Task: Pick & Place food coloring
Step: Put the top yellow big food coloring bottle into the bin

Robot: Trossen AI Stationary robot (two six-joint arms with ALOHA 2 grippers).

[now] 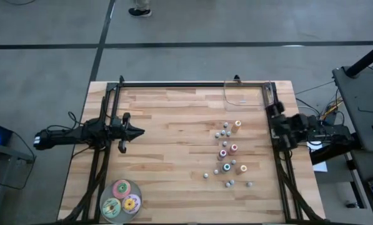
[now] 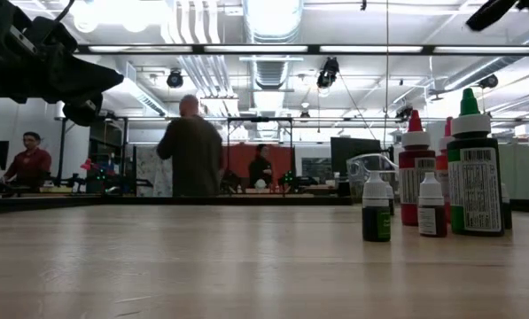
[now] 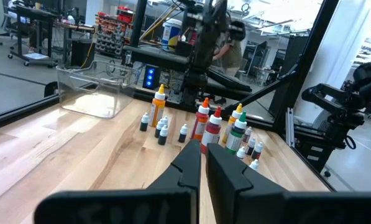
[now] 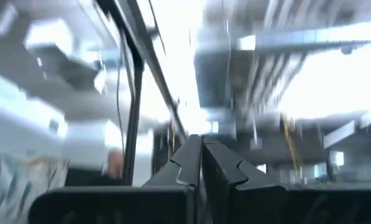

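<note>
The food coloring is a loose cluster of several tiny bottles [image 1: 227,150] standing upright on the right half of the wooden table. The bottles [image 3: 204,124] also show ahead in the left wrist view, and at the right in the low view [image 2: 441,195]. My left gripper [image 1: 136,132] is shut, held level over the table's left half and pointing at the bottles from well short of them; its fingers [image 3: 204,158] hold nothing. My right gripper [image 1: 277,125] is at the table's right edge, shut and tipped upward; its wrist view [image 4: 202,155] looks at the ceiling.
A clear plastic container [image 1: 243,95] sits at the table's far edge, right of centre. Pink, green and yellow round discs [image 1: 120,197] lie at the near left corner. A black frame rail [image 1: 192,83] runs along the far edge. People stand in the room beyond.
</note>
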